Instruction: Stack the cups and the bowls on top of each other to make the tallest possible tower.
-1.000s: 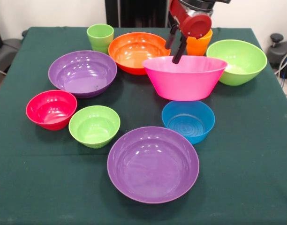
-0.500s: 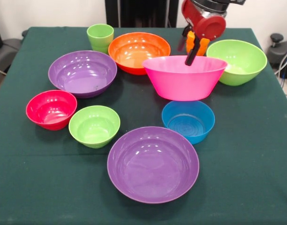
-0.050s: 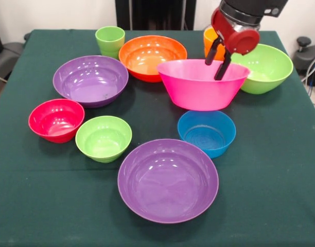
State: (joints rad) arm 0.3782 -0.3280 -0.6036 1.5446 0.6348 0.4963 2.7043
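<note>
Jaws (image 3: 218, 60) part-open, empty, tips low over the huge glossy pink plastic bowl (image 3: 198, 90), toward its rim. Judgement: straddle that rim squarely, then close firmly.

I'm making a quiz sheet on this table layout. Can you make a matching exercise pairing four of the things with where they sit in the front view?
Things:
1. light green cup
2. blue bowl
3. red bowl
4. gripper

Places:
A. over the pink bowl's rim
B. beside the small lime green bowl
C. just in front of the pink bowl
D. behind a purple bowl

Pairs: 1-D, 2-C, 3-B, 4-A
</note>
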